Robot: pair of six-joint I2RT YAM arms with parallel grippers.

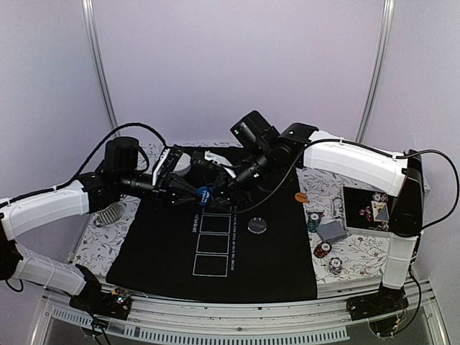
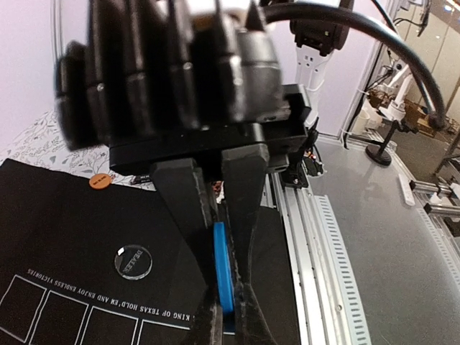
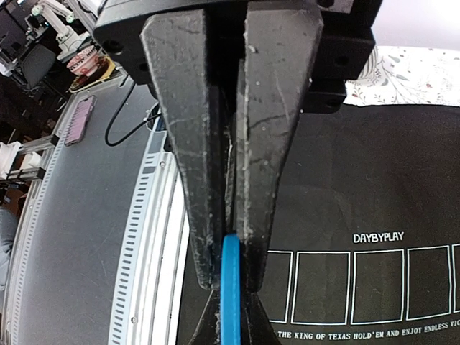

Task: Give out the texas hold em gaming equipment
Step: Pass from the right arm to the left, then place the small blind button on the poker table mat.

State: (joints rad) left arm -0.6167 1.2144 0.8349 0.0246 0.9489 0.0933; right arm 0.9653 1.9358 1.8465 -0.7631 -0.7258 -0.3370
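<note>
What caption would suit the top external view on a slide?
Left gripper and right gripper both pinch one blue button disc in the air above the black mat.

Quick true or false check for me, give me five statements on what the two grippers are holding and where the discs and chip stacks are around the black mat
1. The left gripper and the right gripper are both shut on the blue disc. True.
2. The blue disc lies flat on the black mat. False: it is held on edge above the mat, pinched from both sides.
3. An orange disc lies near the mat's right edge. True.
4. The dark disc lies inside one of the white rectangles. False: it lies on bare mat to their right.
5. The chip stacks stand left of the mat. False: they stand at its right side.
</note>
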